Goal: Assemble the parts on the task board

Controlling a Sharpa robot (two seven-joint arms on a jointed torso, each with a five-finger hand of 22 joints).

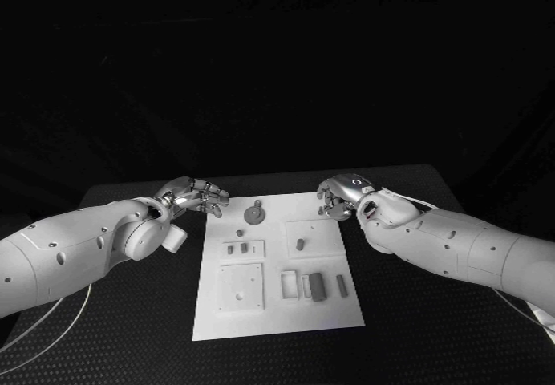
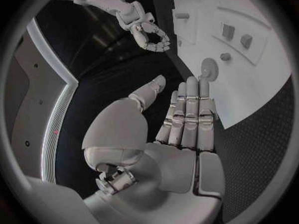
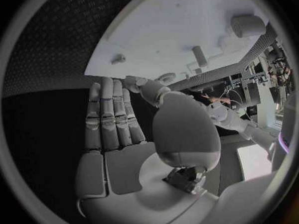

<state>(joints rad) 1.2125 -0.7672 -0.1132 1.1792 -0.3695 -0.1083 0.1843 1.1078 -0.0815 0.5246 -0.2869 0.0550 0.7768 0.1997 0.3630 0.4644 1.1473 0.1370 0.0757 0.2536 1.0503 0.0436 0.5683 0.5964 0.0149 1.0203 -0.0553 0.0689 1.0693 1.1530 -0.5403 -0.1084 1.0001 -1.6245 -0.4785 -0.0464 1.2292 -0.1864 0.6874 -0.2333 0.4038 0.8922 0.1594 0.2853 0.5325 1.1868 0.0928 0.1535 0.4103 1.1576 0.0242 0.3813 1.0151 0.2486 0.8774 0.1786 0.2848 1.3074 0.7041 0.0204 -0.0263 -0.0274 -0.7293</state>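
The white task board [image 1: 277,317] lies in the middle of the black table. On it are grey parts: a round toothed piece [image 1: 253,214] near the far edge, a short peg [image 1: 300,244], two small blocks [image 1: 237,249], and a dark block [image 1: 317,286] beside a slim bar [image 1: 342,284]. My left hand [image 1: 194,195] hovers off the board's far left corner, holding nothing, its fingers stretched out [image 2: 187,114] towards the toothed piece [image 2: 209,68]. My right hand [image 1: 343,195] hangs over the far right corner, also holding nothing, its fingers extended [image 3: 112,114] beside the board [image 3: 168,30].
A raised square plate [image 1: 241,286] and an open rectangular frame [image 1: 289,283] sit on the board's near half. Black table [image 1: 439,321] surrounds the board on all sides. Both forearms lie along the table's left and right sides.
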